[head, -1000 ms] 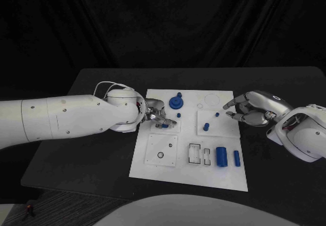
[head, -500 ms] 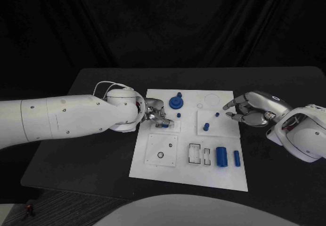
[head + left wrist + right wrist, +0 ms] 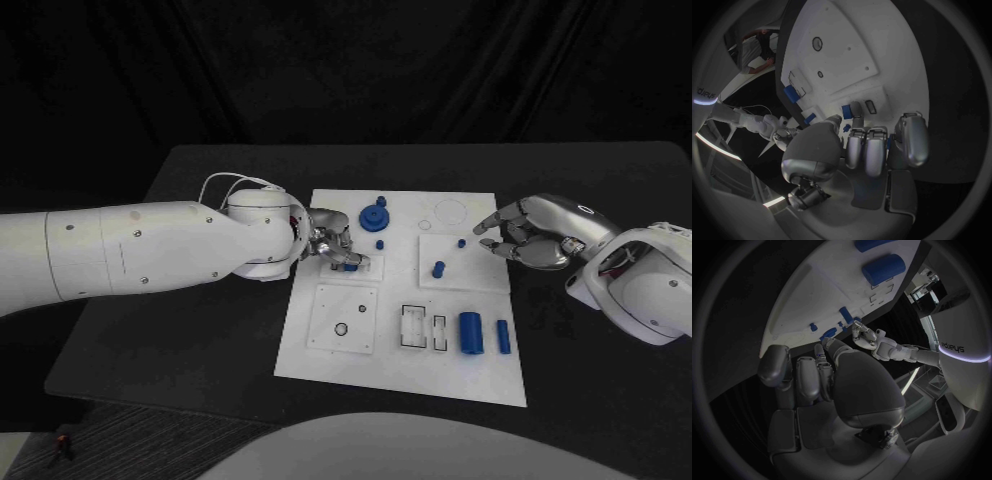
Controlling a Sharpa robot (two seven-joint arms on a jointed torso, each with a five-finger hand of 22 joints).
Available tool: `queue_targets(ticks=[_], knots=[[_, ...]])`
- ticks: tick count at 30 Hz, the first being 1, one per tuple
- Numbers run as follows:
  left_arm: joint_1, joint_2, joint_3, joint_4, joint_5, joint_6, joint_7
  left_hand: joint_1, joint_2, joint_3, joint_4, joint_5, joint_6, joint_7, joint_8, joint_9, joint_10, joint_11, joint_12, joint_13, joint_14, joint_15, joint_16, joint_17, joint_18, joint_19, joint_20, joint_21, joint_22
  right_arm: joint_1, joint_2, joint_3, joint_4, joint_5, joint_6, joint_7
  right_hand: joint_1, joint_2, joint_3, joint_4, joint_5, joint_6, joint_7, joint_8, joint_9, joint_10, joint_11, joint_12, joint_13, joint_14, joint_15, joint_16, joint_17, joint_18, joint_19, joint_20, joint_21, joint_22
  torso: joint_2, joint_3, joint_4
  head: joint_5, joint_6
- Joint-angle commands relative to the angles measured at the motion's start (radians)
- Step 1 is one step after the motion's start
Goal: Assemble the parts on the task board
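Mostly white task board (image 3: 361,345) w/ blue parts (image 3: 470,333).

Pretty dim all round, black backdrop and black table swallow most of the light. The white task board (image 3: 408,370) is the brightest thing, no hard glare. Soft sheen on the left hand (image 3: 333,246). Wrist views bend straight edges hard near the rim and go dark there
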Motion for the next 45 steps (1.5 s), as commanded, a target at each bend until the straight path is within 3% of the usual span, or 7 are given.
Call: queue_targets(ticks=[1,6,11,26,32,37,45], knots=[[-0.002,0.005,0.0,-0.001,0.021,-0.002,0.02,0.009,0.004,0.004,0.002,-0.017,0.015,-0.003,0.002,0.001,0.077,-0.002,-0.001,0.236,0.087,-0.003,-0.002,0.231,0.013,0.009,-0.003,0.007,0.177,-0.003,0.001,0.0,0.0,0.0,0.009,-0.017,-0.002,0.006,0.006,0.002,0.004,0.005,0.004,-0.006,-0.001,-0.008,0.001,-0.006,-0.006,0.019,0.005,-0.003,-0.001,0.012,-0.009,0.001,-0.002,0.131,0.0,0.0001,0.0001,0.0,0.0],[-0.002,0.011,0.0,-0.013,0.023,0.011,0.005,0.0,0.028,-0.005,0.003,-0.109,0.034,-0.007,-0.002,0.003,0.078,-0.006,0.0,0.236,0.088,-0.007,-0.002,0.232,0.012,0.013,-0.007,0.012,0.178,-0.003,-0.001,0.0,0.001,0.0,0.011,-0.018,-0.003,0.006,0.008,0.002,0.005,0.005,0.004,-0.006,-0.001,-0.01,0.002,-0.009,-0.009,0.017,0.005,-0.007,-0.005,0.013,-0.01,0.001,-0.007,0.13,0.0,-0.0001,-0.0004,0.0,0.0],[-0.002,0.017,0.0,-0.024,0.024,0.022,-0.009,-0.003,0.036,-0.015,0.003,-0.158,0.044,-0.009,-0.001,0.007,0.078,-0.008,-0.001,0.236,0.088,-0.009,-0.002,0.231,0.011,0.015,-0.009,0.016,0.179,-0.003,-0.001,0.0,0.0,0.0,0.012,-0.019,-0.004,0.006,0.009,0.001,0.005,0.005,0.004,-0.006,-0.001,-0.012,0.002,-0.01,-0.01,0.017,0.005,-0.008,-0.007,0.013,-0.012,0.001,-0.01,0.129,0.0,0.0006,0.0,0.0,0.0],[-0.002,0.02,0.0,-0.036,0.024,0.018,-0.015,-0.004,0.029,-0.027,0.002,-0.179,0.047,-0.01,0.002,0.014,0.078,-0.01,-0.001,0.235,0.086,-0.01,-0.004,0.228,0.011,0.016,-0.01,0.015,0.179,-0.003,-0.002,0.0,0.0,0.0,0.017,-0.021,-0.005,0.005,0.011,0.0,0.005,0.005,0.004,-0.007,-0.002,-0.015,0.002,-0.014,-0.015,0.014,0.006,-0.014,-0.016,0.015,-0.015,0.002,-0.02,0.127,0.0,0.0,0.0,0.0,0.0],[-0.001,0.016,0.001,-0.031,0.024,-0.025,0.023,-0.04,0.033,-0.07,0.005,-0.248,0.037,-0.01,0.026,0.054,0.079,-0.01,0.0,0.236,0.088,-0.011,-0.003,0.23,0.011,0.017,-0.011,0.016,0.179,-0.003,-0.001,0.0,-0.001,0.0,0.018,-0.022,-0.006,0.004,0.012,-0.001,0.006,0.004,0.005,-0.007,-0.002,-0.015,0.002,-0.014,-0.015,0.014,0.006,-0.016,-0.018,0.015,-0.015,0.002,-0.022,0.126,0.0,0.0,-0.0005,-0.002,0.0],[0.001,0.008,0.001,-0.025,0.024,-0.07,0.059,-0.053,0.03,-0.096,0.005,-0.266,0.012,-0.005,0.017,0.059,0.08,-0.007,0.001,0.237,0.089,-0.009,-0.001,0.233,0.01,0.019,-0.01,0.018,0.18,-0.003,-0.002,0.0,-0.001,0.0,0.017,-0.022,-0.006,0.004,0.013,-0.001,0.006,0.004,0.005,-0.007,-0.002,-0.016,0.002,-0.016,-0.017,0.013,0.006,-0.017,-0.02,0.016,-0.017,0.002,-0.026,0.125,0.0,-0.0002,-0.0007,-0.001,0.0],[0.027,-0.002,0.001,-0.025,0.025,-0.102,0.074,-0.052,0.027,-0.121,0.004,-0.27,-0.029,0.006,-0.011,0.049,0.082,0.002,0.003,0.239,0.09,-0.003,-0.001,0.235,0.009,0.02,-0.006,0.019,0.18,-0.003,-0.002,0.0,-0.002,0.0,0.016,-0.023,-0.007,0.004,0.015,-0.002,0.006,0.003,0.005,-0.008,-0.002,-0.016,0.001,-0.016,-0.018,0.013,0.005,-0.018,-0.02,0.016,-0.017,0.002,-0.026,0.125,0.0,-0.0005,-0.0004,-0.004,0.0]])
